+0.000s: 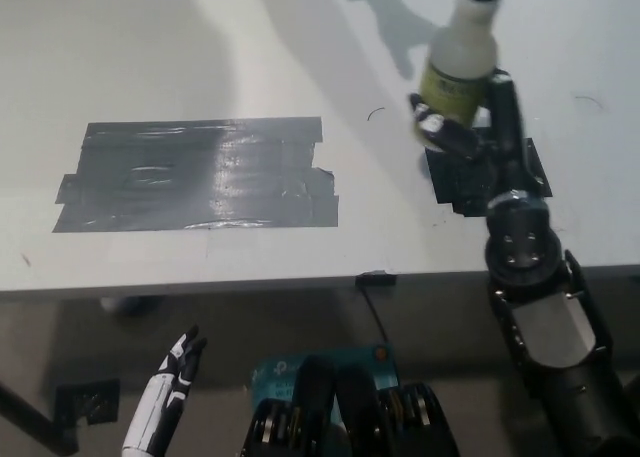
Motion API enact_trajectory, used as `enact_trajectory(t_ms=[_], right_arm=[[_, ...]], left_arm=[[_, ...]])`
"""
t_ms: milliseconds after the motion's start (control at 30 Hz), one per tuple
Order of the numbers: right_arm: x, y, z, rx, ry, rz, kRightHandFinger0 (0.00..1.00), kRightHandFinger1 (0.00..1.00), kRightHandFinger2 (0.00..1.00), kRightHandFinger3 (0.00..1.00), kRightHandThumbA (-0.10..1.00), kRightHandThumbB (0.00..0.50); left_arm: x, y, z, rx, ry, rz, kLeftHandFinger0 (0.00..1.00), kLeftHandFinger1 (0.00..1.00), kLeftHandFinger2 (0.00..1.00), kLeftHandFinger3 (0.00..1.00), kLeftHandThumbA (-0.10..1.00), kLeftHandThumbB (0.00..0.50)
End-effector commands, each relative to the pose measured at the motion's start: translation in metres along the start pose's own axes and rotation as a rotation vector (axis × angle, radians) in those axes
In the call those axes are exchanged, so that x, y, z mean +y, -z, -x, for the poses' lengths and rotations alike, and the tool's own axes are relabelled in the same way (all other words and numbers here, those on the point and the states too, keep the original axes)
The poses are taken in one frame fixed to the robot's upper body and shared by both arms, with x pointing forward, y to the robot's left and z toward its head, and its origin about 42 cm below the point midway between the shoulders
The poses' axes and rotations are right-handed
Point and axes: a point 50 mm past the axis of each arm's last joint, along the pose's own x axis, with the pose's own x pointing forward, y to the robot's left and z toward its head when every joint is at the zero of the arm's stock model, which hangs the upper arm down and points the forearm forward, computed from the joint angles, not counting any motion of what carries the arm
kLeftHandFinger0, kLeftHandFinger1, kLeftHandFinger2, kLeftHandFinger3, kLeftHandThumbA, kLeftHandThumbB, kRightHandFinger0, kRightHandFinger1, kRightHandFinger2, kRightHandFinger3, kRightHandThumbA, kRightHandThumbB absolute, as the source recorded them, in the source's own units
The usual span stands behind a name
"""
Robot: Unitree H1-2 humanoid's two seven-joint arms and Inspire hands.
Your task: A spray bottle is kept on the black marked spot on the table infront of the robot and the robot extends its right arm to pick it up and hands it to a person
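Open surface on all sides, one held bottle up at the far right

The white surface lies bare between the wide grey tape patch at the left and the small black marked spot at the right, and both are flat, so neither blocks a pass. The right robot hand grips the spray bottle above that spot and fills the room there. The left robot hand hangs below the surface's near edge, well apart, fingers spread.

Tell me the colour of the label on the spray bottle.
Yellow-green, on the translucent white spray bottle held in the right hand; head view.
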Motion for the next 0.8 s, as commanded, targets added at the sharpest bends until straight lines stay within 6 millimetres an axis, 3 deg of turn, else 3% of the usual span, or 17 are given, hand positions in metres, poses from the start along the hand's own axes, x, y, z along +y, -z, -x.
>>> enact_trajectory(t_ms=[0,133,233,400,500,567,667,767], right_arm=[[0.025,-0.072,-0.019,-0.145,-0.126,-0.046,0.00,0.47,0.85,0.88,-0.10,0.143],[0.041,-0.065,-0.016,-0.066,-0.191,-0.081,0.01,0.49,0.87,0.90,-0.10,0.122],[0.052,-0.058,-0.013,-0.041,-0.203,-0.079,0.00,0.42,0.81,0.87,-0.10,0.144],[0.066,-0.034,-0.007,0.041,-0.233,-0.088,0.00,0.41,0.82,0.87,-0.10,0.133],[0.068,-0.026,-0.006,0.061,-0.238,-0.102,0.00,0.42,0.83,0.87,-0.10,0.125],[0.069,-0.015,-0.005,0.107,-0.238,-0.110,0.00,0.46,0.88,0.91,-0.10,0.114],[0.067,-0.008,-0.006,0.122,-0.235,-0.108,0.00,0.44,0.88,0.92,-0.10,0.099],[0.065,-0.007,-0.007,0.129,-0.232,-0.119,0.00,0.41,0.84,0.91,-0.10,0.118]], left_arm=[[0.008,-0.011,-0.007,-0.057,-0.009,-0.018,1.00,1.00,0.95,1.00,1.00,0.497],[0.009,-0.011,-0.007,-0.055,-0.005,-0.023,1.00,1.00,0.95,1.00,1.00,0.500],[0.009,-0.013,-0.009,-0.071,0.001,-0.031,1.00,1.00,0.94,1.00,1.00,0.498],[0.010,-0.016,-0.011,-0.076,0.004,-0.026,1.00,1.00,0.93,1.00,1.00,0.500],[0.012,-0.016,-0.013,-0.083,0.008,-0.035,1.00,0.99,0.93,1.00,1.00,0.500],[0.012,-0.017,-0.014,-0.087,0.010,-0.035,1.00,0.97,0.91,0.99,1.00,0.500],[0.012,-0.017,-0.015,-0.086,0.013,-0.038,1.00,0.94,0.90,0.98,1.00,0.500],[0.011,-0.018,-0.016,-0.083,0.014,-0.030,1.00,0.93,0.90,0.97,1.00,0.500]])
